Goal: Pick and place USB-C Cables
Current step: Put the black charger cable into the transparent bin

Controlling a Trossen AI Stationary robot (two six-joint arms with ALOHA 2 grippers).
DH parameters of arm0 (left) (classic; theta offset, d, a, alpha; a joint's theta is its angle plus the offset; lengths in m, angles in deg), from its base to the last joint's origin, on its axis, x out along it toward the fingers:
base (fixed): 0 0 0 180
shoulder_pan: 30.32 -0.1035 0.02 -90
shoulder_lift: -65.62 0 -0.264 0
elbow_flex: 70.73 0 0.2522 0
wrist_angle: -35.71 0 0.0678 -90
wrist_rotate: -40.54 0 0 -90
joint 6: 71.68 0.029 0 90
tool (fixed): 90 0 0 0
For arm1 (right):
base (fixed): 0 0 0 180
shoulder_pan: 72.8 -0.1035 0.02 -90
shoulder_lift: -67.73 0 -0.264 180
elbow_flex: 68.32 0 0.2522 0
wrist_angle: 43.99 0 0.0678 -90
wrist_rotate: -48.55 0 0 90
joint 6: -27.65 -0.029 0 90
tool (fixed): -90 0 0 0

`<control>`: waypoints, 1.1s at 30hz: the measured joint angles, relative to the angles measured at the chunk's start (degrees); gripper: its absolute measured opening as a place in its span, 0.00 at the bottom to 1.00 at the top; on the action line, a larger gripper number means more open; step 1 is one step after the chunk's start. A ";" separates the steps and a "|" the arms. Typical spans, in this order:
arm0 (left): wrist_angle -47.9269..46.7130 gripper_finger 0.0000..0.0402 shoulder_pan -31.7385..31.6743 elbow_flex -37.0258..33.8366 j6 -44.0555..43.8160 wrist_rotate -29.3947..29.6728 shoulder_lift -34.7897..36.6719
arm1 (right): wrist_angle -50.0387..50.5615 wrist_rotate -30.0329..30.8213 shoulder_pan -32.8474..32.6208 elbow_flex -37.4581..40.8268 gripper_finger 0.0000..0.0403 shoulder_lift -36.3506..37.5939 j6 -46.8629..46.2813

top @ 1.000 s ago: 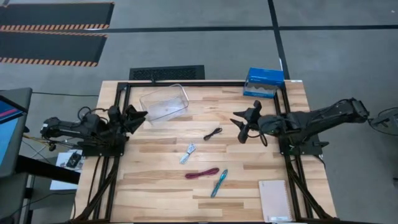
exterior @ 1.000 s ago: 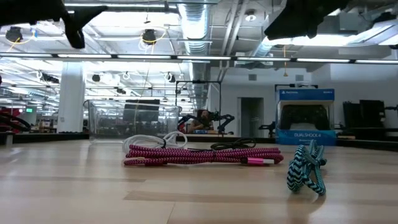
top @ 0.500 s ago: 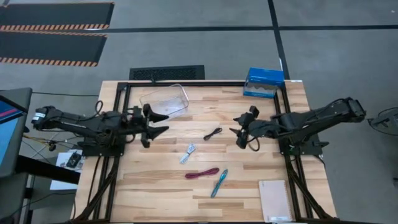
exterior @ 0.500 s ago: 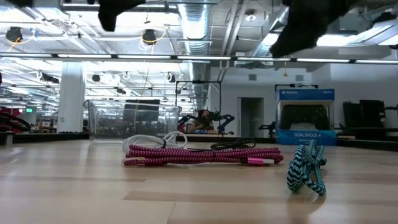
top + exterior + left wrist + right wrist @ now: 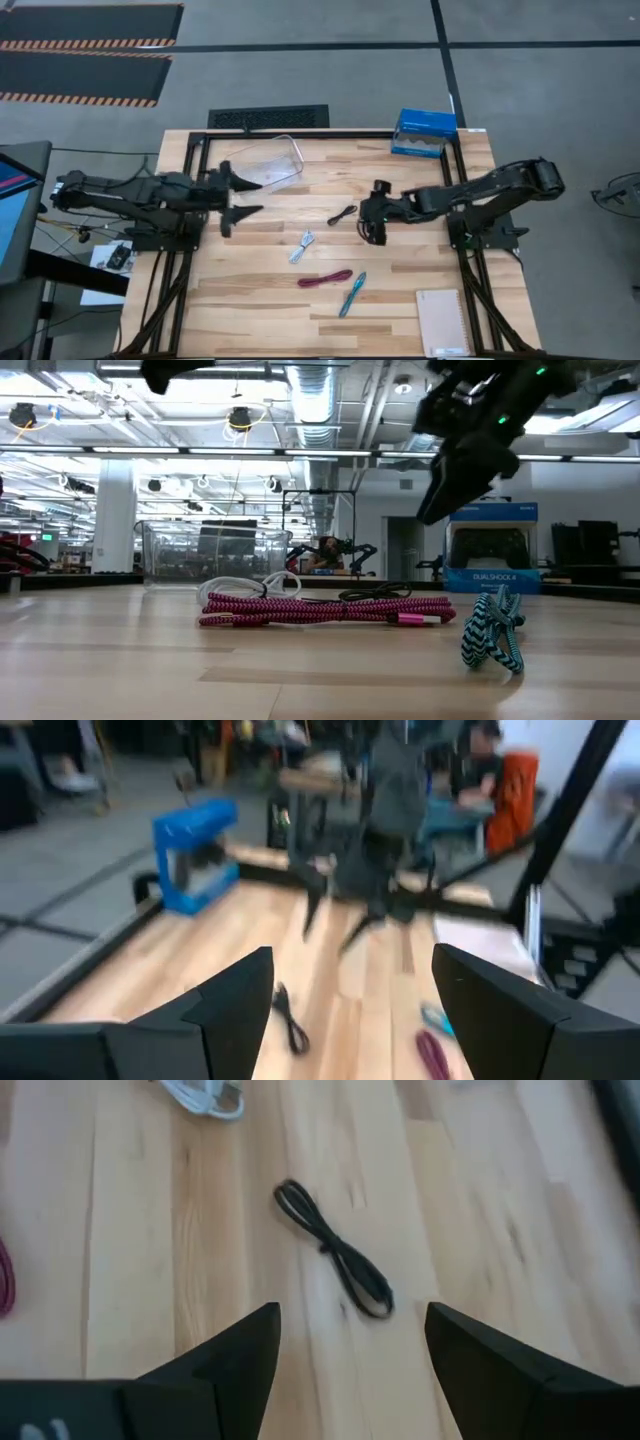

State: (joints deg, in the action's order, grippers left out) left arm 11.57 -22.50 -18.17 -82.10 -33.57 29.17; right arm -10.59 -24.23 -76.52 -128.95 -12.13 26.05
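Observation:
The black cable [image 5: 342,214] lies bundled on the table's middle; it also shows in the right wrist view [image 5: 333,1249] and the left wrist view [image 5: 290,1021]. The white-grey cable [image 5: 302,245] lies nearer, and the maroon cable [image 5: 325,278] nearer still, flat on the wood. My right gripper [image 5: 368,215] is open, above the table just right of the black cable, touching nothing. My left gripper [image 5: 238,198] is open and empty at the table's left, near the clear bin.
A clear plastic bin [image 5: 264,165] stands at the far left. A blue box [image 5: 424,132] sits at the far right edge. A teal braided cable [image 5: 351,293] and a notebook [image 5: 443,322] lie near the front right.
My right gripper has gone toward the table's left and down, opening near the black cable. My left gripper has gone out from the left edge toward the table's middle. The cables have not moved.

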 joint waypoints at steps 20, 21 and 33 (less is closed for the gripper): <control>2.17 0.65 -15.62 -17.58 -0.81 7.32 18.54 | -4.78 -15.30 10.75 -7.37 0.68 -14.12 19.00; 2.03 0.65 -17.33 -17.58 -0.78 6.10 17.90 | -4.50 -15.93 11.02 -8.08 0.68 -14.84 19.08; 4.42 0.65 -36.05 -17.56 0.13 -9.04 7.28 | -1.87 -17.45 11.16 -10.69 0.68 -19.38 18.87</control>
State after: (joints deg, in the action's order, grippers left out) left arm 15.98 -58.55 -35.73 -81.97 -42.61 36.45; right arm -12.46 -41.68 -65.37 -139.64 -31.51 44.92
